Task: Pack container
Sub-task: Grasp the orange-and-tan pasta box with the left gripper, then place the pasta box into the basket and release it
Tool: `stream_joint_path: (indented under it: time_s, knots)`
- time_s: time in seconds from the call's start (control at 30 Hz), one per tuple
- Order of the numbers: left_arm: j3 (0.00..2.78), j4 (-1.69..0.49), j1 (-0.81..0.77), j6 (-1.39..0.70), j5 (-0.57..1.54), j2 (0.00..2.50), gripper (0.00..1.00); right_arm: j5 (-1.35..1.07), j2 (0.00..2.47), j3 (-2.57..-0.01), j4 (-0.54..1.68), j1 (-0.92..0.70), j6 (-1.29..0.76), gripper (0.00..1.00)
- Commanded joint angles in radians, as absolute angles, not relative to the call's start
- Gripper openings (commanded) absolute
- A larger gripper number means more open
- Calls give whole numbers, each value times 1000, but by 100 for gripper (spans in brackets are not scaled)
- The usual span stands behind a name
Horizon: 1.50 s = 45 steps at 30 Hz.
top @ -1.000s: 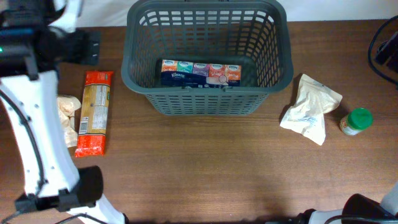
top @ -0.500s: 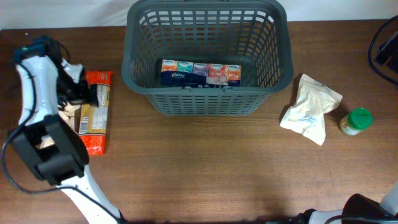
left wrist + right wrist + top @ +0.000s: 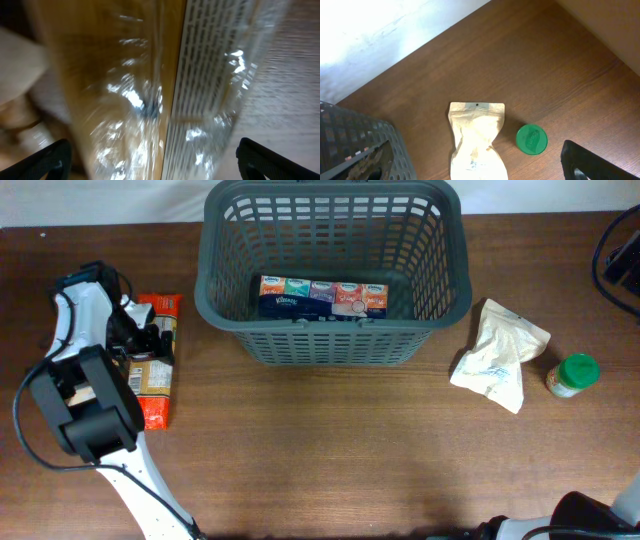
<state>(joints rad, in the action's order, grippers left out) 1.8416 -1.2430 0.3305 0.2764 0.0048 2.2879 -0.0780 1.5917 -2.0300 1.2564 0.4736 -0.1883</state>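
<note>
The dark grey basket (image 3: 206, 290) stands at the back centre and holds a row of tissue packs (image 3: 322, 297). Its corner shows in the right wrist view (image 3: 350, 132). My left gripper (image 3: 140, 340) is open and low over a red-orange clear-window packet (image 3: 152, 395), with a finger on each side of it. The blurred packet (image 3: 150, 90) fills the left wrist view between the jaws (image 3: 152, 162). My right gripper (image 3: 485, 167) is open and empty, high above a cream pouch (image 3: 476, 140) and a green-lidded jar (image 3: 531, 139); it is out of the overhead view.
The cream pouch (image 3: 497, 358) and green-lidded jar (image 3: 574, 374) lie right of the basket. A pale bag (image 3: 20, 100) lies beside the packet, mostly hidden under my left arm. Black cables (image 3: 620, 260) sit at the far right edge.
My left arm has swung down and to the right, and its gripper now sits over the upper part of the red-orange packet. The other objects have not moved.
</note>
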Motion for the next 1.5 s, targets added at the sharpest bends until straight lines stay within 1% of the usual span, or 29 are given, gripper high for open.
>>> stream_joint_path:
  time_s: [0.0, 0.1, 0.13, 0.17, 0.2, 0.23, 0.3, 0.33, 0.37, 0.5, 0.63, 0.83, 1.07, 1.13, 1.23, 1.33, 1.47]
  knots:
    - [1830, -1241, 328, 305, 39, 2336, 94, -67, 1594, -2037, 1254, 479, -196, 99]
    - [1830, -1237, 328, 305, 39, 2341, 89, -67, 1594, -2037, 1254, 479, -196, 99]
    - [1830, -1234, 328, 305, 39, 2341, 82, -67, 1594, -2037, 1254, 479, -196, 99]
    - [1830, -1230, 328, 305, 39, 2341, 78, -67, 1594, -2037, 1254, 479, -196, 99]
    - [1830, -1230, 328, 305, 39, 2341, 70, -67, 1594, -2037, 1254, 479, -196, 99]
    - [1830, -1230, 328, 305, 39, 2341, 55, -67, 1594, -2037, 1254, 479, -196, 99]
    - [1830, -1235, 328, 304, 39, 2341, 19, -67, 1594, -2037, 1254, 479, -196, 99]
    - [1831, -1242, 328, 305, 39, 2341, 7, -67, 1594, -2037, 1254, 479, -196, 99]
    - [1831, -1252, 328, 304, 39, 2341, 2, -67, 1594, -2037, 1254, 479, -196, 99]
    - [1857, -1298, 328, 304, 64, 2339, 2, -67, 1594, -2037, 1254, 479, -196, 99]
    - [1977, -1390, 328, 304, 110, 2332, 2, -67, 1594, -2037, 1254, 479, -196, 99]
    - [2263, -1512, 328, 300, 110, 2274, 2, -67, 1594, -2037, 1254, 479, -196, 99]
    - [2673, -1518, 294, 327, 121, 2125, 2, -67, 1594, -2037, 1254, 479, -196, 99]
    - [2754, -1496, 265, 381, 121, 2082, 2, -67, 1594, -2037, 1254, 479, -196, 99]
    - [2841, -1453, 195, 527, 120, 2019, 2, -67, 1594, -2037, 1254, 479, -196, 99]
    - [2878, -1424, 96, 741, 120, 1969, 2, -67, 1594, -2037, 1254, 479, -196, 99]
    - [2882, -1414, -76, 1042, 120, 1936, 2, -67, 1594, -2037, 1254, 479, -196, 99]
